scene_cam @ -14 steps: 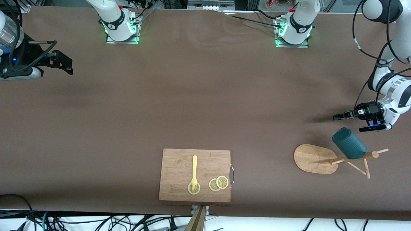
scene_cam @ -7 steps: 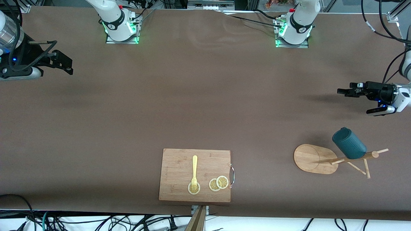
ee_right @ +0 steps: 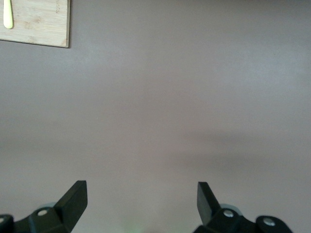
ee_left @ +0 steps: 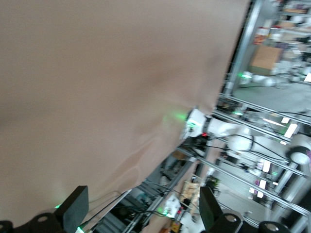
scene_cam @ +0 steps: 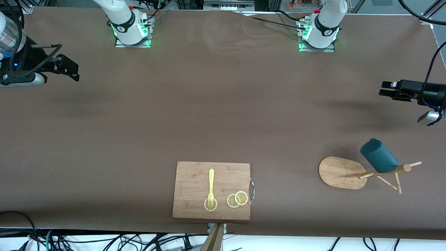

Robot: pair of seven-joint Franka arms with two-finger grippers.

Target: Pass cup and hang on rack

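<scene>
The dark teal ribbed cup point(scene_cam: 379, 156) hangs tilted on a peg of the bamboo rack point(scene_cam: 338, 172), which stands toward the left arm's end of the table. Nothing holds the cup. My left gripper point(scene_cam: 382, 89) is open and empty, up in the air over bare table at that end, well apart from the cup. Its wrist view shows only its open fingers, with the gripper midpoint point(ee_left: 143, 206) against the table and lab background. My right gripper point(scene_cam: 75, 71) is open and empty over the right arm's end of the table, where that arm waits; in its wrist view the gripper point(ee_right: 141, 194) is over bare table.
A rectangular wooden cutting board point(scene_cam: 195, 181) lies near the front edge of the table, with a yellow fork point(scene_cam: 211, 186) and lemon slices point(scene_cam: 237, 199) on it. A corner of the board point(ee_right: 36, 22) shows in the right wrist view.
My left gripper has drawn away from the cup and rack, rising and swinging toward the table's end. The cup stays hanging on the rack. The right arm has not moved.
</scene>
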